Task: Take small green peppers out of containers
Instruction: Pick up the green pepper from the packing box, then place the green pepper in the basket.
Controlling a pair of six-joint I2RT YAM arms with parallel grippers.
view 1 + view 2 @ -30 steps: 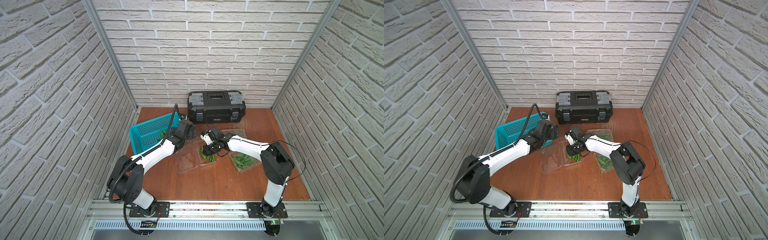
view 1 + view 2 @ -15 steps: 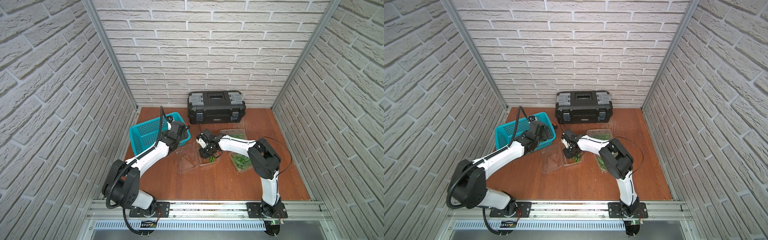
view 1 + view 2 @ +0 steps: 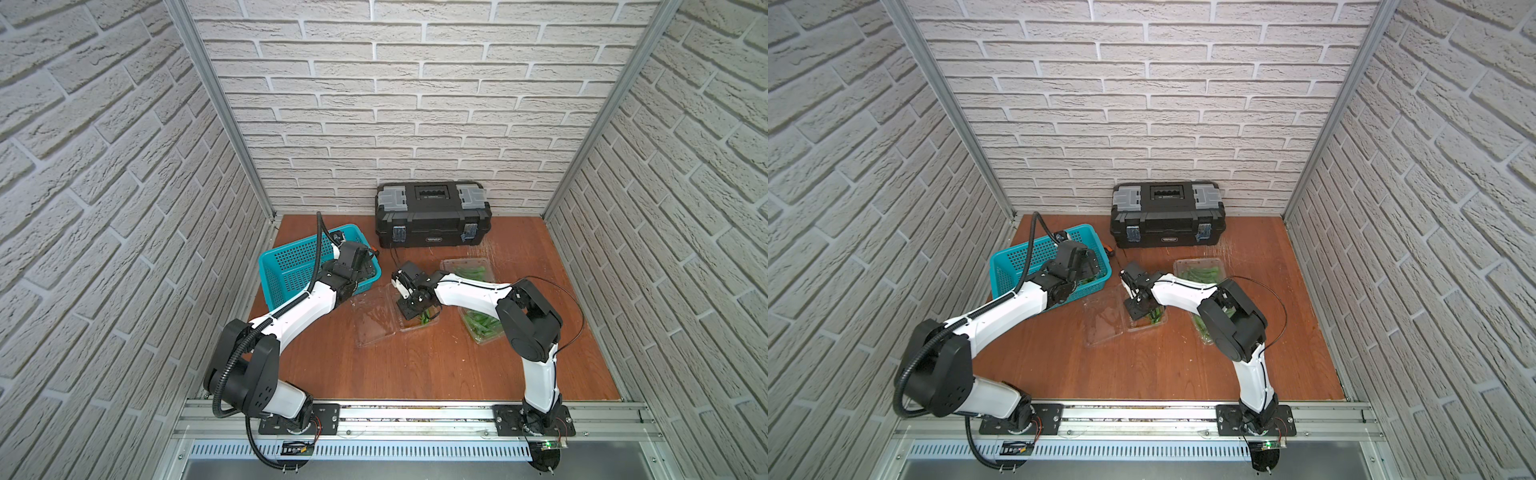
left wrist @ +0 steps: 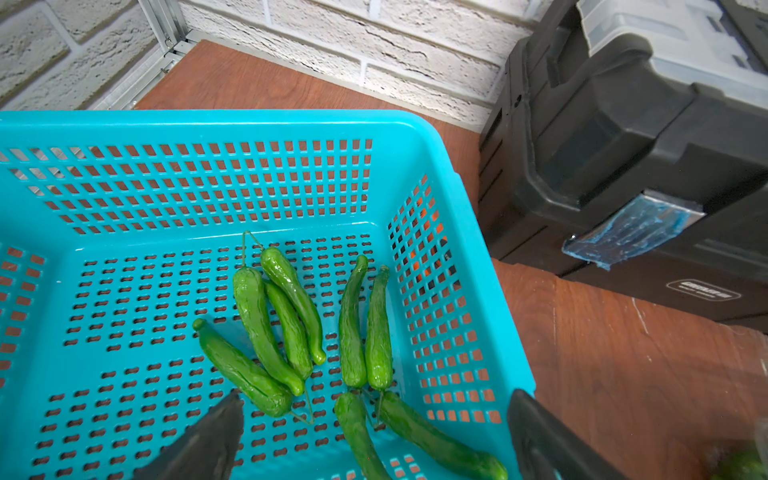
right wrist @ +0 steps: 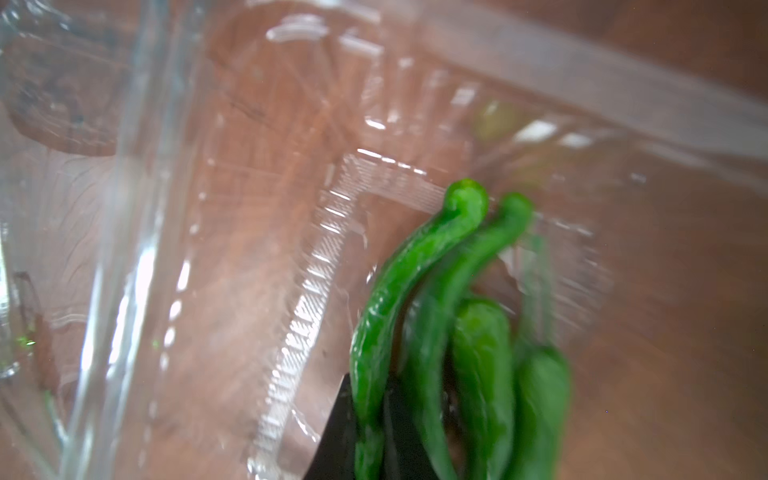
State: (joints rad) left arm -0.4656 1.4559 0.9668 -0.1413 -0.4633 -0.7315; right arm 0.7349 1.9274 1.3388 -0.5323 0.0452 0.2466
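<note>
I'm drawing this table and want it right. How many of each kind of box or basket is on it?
Clear clamshell containers: 3
Teal perforated basket: 1
Black toolbox: 1
Total: 5

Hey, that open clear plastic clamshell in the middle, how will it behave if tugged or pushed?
Probably very light and flexy: the open clear plastic clamshell container is thin, see-through sheet. Likely to slide or lift when the right gripper pulls the slim green peppers out, since nothing visible pins it down.
</note>
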